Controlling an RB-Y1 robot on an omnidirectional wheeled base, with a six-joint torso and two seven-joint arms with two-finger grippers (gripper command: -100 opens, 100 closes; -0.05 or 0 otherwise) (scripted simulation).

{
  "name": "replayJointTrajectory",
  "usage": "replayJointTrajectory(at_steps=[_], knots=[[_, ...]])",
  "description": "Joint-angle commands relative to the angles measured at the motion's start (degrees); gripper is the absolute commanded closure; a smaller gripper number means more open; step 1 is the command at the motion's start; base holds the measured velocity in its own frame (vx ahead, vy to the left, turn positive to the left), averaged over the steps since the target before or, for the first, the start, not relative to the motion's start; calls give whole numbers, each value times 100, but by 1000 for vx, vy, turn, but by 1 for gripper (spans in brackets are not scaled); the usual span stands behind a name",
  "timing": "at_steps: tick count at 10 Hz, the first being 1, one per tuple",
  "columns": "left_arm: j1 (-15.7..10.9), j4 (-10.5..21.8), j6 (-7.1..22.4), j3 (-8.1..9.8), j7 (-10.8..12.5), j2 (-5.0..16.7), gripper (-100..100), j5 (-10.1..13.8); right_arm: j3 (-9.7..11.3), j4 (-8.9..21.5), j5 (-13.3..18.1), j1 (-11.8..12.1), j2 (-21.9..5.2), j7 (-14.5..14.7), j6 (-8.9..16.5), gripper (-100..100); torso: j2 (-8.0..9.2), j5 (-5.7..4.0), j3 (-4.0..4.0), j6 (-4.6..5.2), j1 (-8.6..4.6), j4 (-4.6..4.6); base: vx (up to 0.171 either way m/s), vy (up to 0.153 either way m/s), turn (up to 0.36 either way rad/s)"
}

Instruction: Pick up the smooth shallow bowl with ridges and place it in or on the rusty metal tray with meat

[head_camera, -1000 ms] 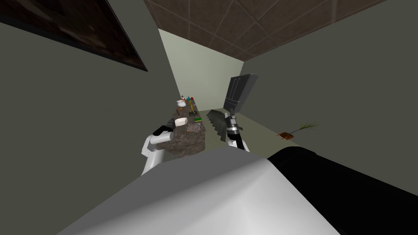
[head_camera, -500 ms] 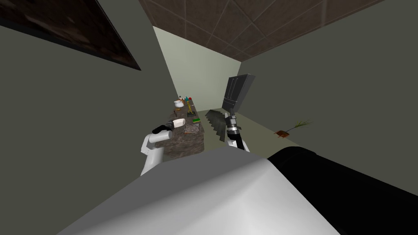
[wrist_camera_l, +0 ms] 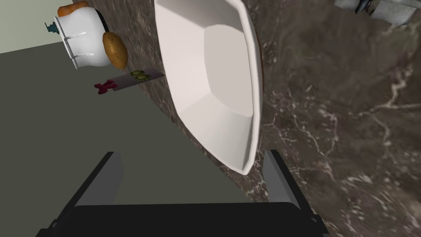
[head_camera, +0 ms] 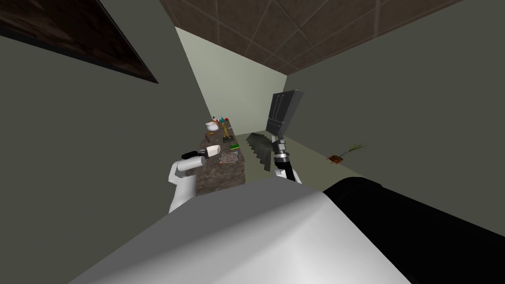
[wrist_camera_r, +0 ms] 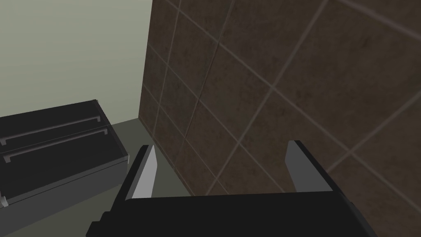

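At the marbled counter (wrist_camera_l: 349, 123), white bowl (wrist_camera_l: 213, 82) lengthwise out from spread left jaws, tip beside one finger (wrist_camera_l: 277, 177); right jaws spread.

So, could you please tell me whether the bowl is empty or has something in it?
Empty: the left wrist view looks straight into the bowl, and its white inside is bare.

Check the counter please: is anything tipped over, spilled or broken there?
Nothing stands out. The white bowl lies mouth up over the marbled counter, unbroken, its near end between the fingers of the open left pincer. The pot stands upright; nothing is spilled.
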Motion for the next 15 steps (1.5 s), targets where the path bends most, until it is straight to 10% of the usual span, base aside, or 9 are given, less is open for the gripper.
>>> replayJointTrajectory(at_steps=[1, 8, 9, 10, 13, 14, 15], knots=[[-68, 172, 226, 181, 18, 17, -100, 22, 0, 0, 0, 0, 0, 0, 0, 0, 0, 0, 0, 0, 0, 0, 64, -26, -81], [-215, 648, 792, 618, 80, 26, -100, 38, 0, 0, 0, 0, 0, 0, 0, 0, 21, 2, 12, -2, 8, 4, 32, -12, -35], [-218, 665, 794, 621, 85, 25, 0, 35, 0, 0, 0, 0, 0, 0, 0, 0, 23, 2, 13, -3, 9, 5, 0, 0, 0], [-211, 831, 619, 594, 101, 22, -100, 29, 0, 0, 0, 0, 0, 0, 0, 0, 24, 1, 14, -2, 8, 5, 3, -4, 11], [-200, 935, 516, 578, 107, 20, -100, 28, 0, 0, 0, 0, 0, 0, 0, 0, 21, 1, 12, -3, 5, 4, 5, -6, 18], [-199, 946, 494, 576, 110, 19, 100, 27, 0, 0, 0, 0, 0, 0, 0, 0, 23, 1, 13, -2, 6, 5, 0, 0, 0], [-199, 944, 496, 576, 110, 19, 100, 27, 0, 0, 0, 0, 0, 0, 0, 0, 24, 1, 14, -2, 8, 5, 0, 0, 0]])
